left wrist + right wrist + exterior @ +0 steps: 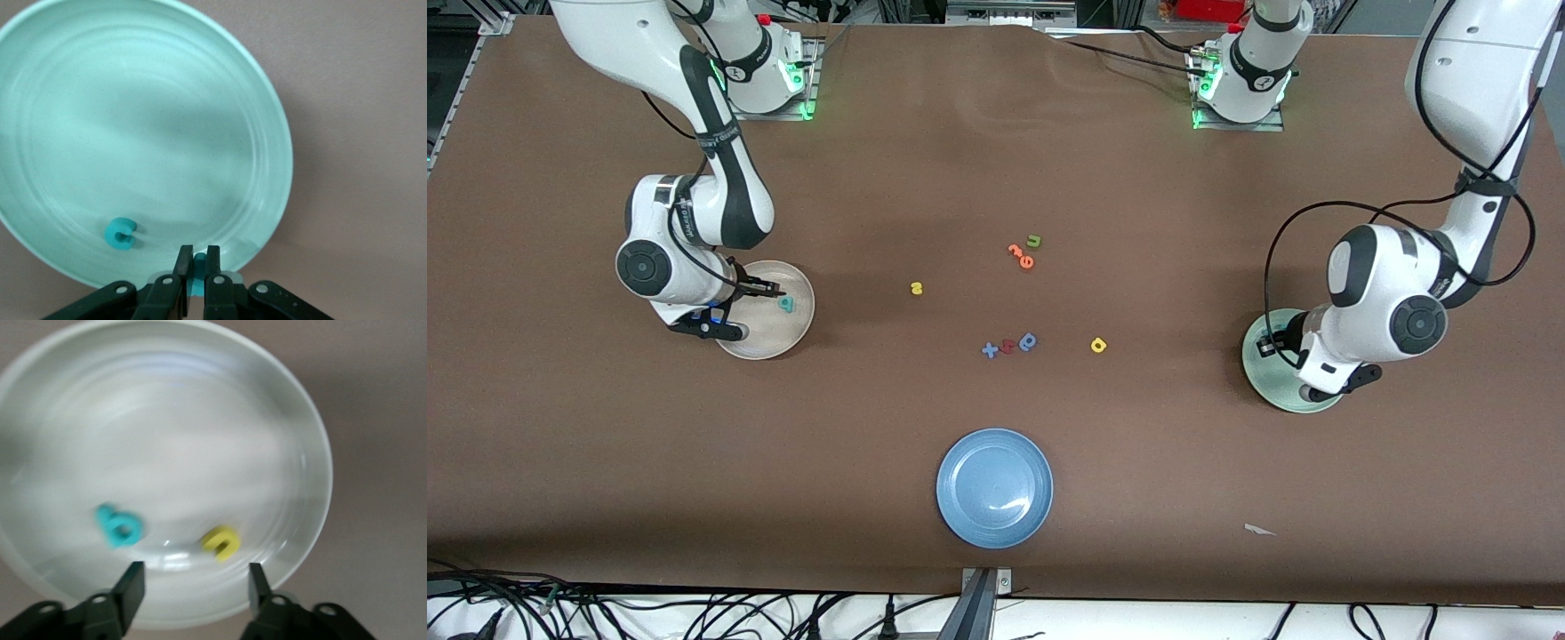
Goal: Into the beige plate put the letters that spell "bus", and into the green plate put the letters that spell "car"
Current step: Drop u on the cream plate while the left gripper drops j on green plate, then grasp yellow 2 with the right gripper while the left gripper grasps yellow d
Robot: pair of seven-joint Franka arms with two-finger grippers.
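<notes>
My right gripper [197,580] hangs open over the beige plate [781,334], with nothing between its fingers. In that plate [200,420] lie the teal b [119,525] and the yellow u [221,542]. The front view shows only the b [785,303]; the hand hides the u. My left gripper [198,255] is over the green plate [147,120], shut on a thin teal r [199,265] near the rim. A teal c [121,233] lies in this plate [1267,375]. The yellow s [916,288] and yellow a [1098,345] rest on the table between the plates.
A green u [1034,240] and orange pieces [1021,256] lie mid-table. A blue cross [990,349], a red piece [1008,345] and a dark blue looped letter [1028,340] sit beside the yellow a. The blue plate [994,487] stands nearest the front camera.
</notes>
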